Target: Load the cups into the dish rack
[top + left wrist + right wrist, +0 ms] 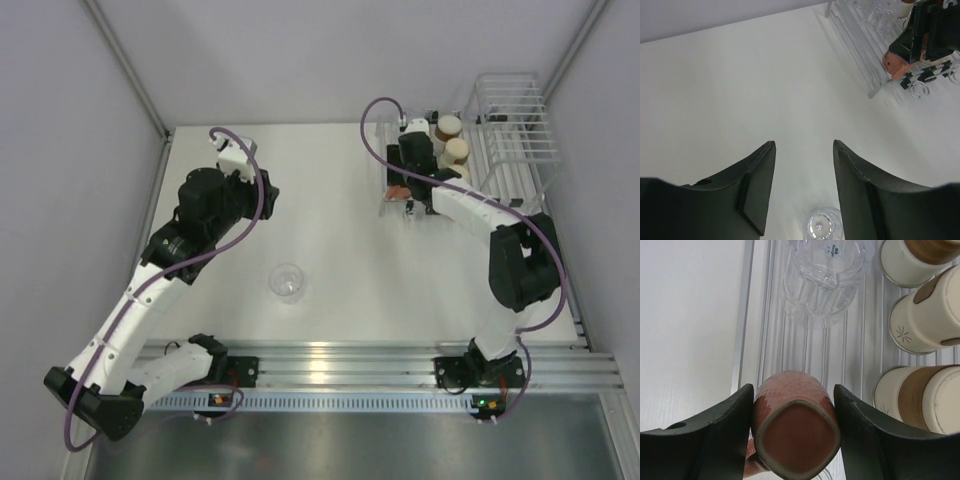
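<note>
Your right claw (792,390) is gripping the salmon cup (795,435), partly cut off at the frame's edge, over the dish rack (815,357).

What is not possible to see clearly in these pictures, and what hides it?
Right wrist view: the salmon-orange cup's mouth, behind its own body; whether it touches the dish rack is hidden.
Left wrist view: the clear cup, cut by the bottom edge.
Top view: the same cup as first, mostly under the right gripper.
</note>
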`<action>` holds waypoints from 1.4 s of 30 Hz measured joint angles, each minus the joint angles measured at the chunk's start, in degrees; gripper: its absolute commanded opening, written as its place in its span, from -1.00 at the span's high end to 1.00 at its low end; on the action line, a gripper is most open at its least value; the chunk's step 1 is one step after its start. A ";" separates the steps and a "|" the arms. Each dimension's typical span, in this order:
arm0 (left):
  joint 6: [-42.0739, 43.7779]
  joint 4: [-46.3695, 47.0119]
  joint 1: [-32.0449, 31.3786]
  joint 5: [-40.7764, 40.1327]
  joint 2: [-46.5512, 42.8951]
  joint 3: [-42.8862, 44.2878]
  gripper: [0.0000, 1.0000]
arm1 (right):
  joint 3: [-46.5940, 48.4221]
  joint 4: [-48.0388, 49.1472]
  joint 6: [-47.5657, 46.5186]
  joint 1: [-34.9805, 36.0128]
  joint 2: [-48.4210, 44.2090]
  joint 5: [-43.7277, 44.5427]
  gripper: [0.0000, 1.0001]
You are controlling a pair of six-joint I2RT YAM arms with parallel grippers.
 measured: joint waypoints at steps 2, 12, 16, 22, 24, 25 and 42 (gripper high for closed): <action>0.22 0.00 0.00 -0.22 -0.52 0.00 -0.11 | 1.36 0.00 0.00 0.00 1.79 0.52 1.00; 1.11 -0.02 0.00 -1.68 -0.98 0.00 -0.12 | 7.50 0.02 -1.42 -0.15 6.60 3.04 1.00; 1.18 -0.02 0.00 -1.88 -0.98 0.00 -0.12 | 8.44 0.04 -1.55 -0.33 7.72 3.69 1.00; 1.36 -0.02 0.00 -1.95 -0.98 0.00 -0.13 | 8.50 0.09 -1.88 -0.81 9.60 4.07 1.00; 1.42 -0.02 0.00 -1.97 -0.98 0.00 -0.13 | 8.50 0.04 -1.95 -0.87 10.12 4.07 1.00; 1.49 -0.02 0.00 -1.99 -0.98 0.00 -0.13 | 8.50 0.07 -1.95 -0.87 10.34 4.09 1.00; 1.51 -0.02 0.00 -2.05 -0.98 0.00 -0.19 | 7.76 1.07 -0.96 -0.87 10.54 4.00 0.33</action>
